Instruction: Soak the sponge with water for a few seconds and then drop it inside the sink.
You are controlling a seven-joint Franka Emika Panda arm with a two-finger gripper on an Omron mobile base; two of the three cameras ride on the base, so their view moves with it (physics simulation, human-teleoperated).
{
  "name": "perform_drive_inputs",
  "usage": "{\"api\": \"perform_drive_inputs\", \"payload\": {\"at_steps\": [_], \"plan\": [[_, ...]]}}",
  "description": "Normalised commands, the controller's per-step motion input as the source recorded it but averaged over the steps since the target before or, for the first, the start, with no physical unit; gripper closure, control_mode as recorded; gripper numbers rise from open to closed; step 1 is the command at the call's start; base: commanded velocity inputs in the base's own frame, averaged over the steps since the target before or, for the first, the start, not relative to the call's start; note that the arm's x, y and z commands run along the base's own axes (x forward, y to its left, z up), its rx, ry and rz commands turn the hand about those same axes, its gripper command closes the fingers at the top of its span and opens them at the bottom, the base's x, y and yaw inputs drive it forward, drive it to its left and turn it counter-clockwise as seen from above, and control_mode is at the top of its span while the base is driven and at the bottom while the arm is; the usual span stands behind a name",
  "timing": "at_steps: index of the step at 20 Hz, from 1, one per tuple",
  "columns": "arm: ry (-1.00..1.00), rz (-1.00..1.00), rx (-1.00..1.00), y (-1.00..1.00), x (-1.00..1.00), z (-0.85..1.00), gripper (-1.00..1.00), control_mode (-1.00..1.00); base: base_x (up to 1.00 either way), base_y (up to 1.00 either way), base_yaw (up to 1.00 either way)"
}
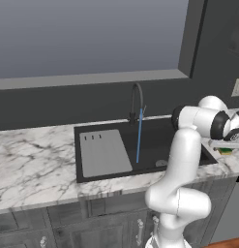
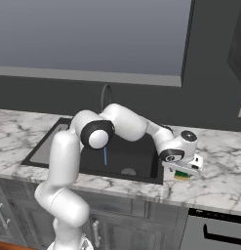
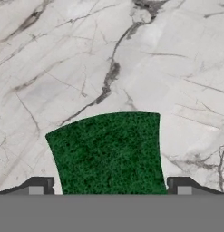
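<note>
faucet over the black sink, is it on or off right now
On. A thin bright blue stream of water falls straight down from the dark arched faucet into the black rectangular sink basin, also seen in the right base view.

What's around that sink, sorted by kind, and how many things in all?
Sponges: 1, the sponge on the marble counter
Sinks: 1, the sink
Faucets: 1, the faucet
Water streams: 1, the water
Total: 4
</note>
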Motion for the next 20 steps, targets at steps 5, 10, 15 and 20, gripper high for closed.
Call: {"api": "perform_drive_inputs", "payload": {"at_steps": [5, 10, 15, 20], "plan": [[0.00, 0.00, 0.00, 0.00, 0.00, 0.00, 1.00, -1.00, 0.00, 0.00, 0.00], [0.00, 0.00, 0.00, 0.00, 0.00, 0.00, 1.00, -1.00, 0.00, 0.00, 0.00], [0.00, 0.00, 0.00, 0.00, 0.00, 0.00, 1.00, -1.00, 0.00, 0.00, 0.00], [0.00, 0.01, 0.00, 0.02, 0.00, 0.00, 1.00, -1.00, 0.00, 0.00, 0.00]]}}
